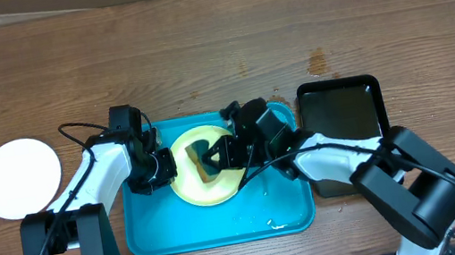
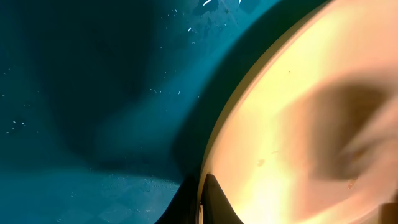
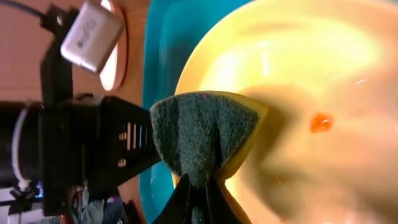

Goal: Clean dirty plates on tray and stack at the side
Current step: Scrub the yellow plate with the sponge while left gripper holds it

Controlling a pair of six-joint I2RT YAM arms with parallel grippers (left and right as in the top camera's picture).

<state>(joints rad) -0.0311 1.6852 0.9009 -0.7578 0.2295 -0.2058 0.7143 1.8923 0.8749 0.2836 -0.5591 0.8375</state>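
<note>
- The pale yellow-green plate [image 1: 206, 194], round, glossy and shallow, lies in the smooth turquoise plastic tray [image 1: 224, 223] and bears a small orange smear [image 3: 321, 122].
- The left hand [image 2: 200, 202] pinches the plate's rim.
- The right hand [image 3: 198, 198] grips a sponge [image 3: 199, 130], coarse green scourer over yellow foam, against the plate.
- A white plate [image 1: 20, 178] sits on the wood-grain tabletop [image 1: 198, 50], well apart.

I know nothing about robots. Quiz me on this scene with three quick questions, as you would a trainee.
1. Multiple choice: what does the right gripper hold? A) a sponge B) a fork C) a cup
2. True or false: the white plate lies on the turquoise tray.
3. Fill in: the left gripper pinches the yellow-green plate at its ___.

Key: 1 A. 2 False; it lies on the table, left of the tray. 3 rim.
</note>
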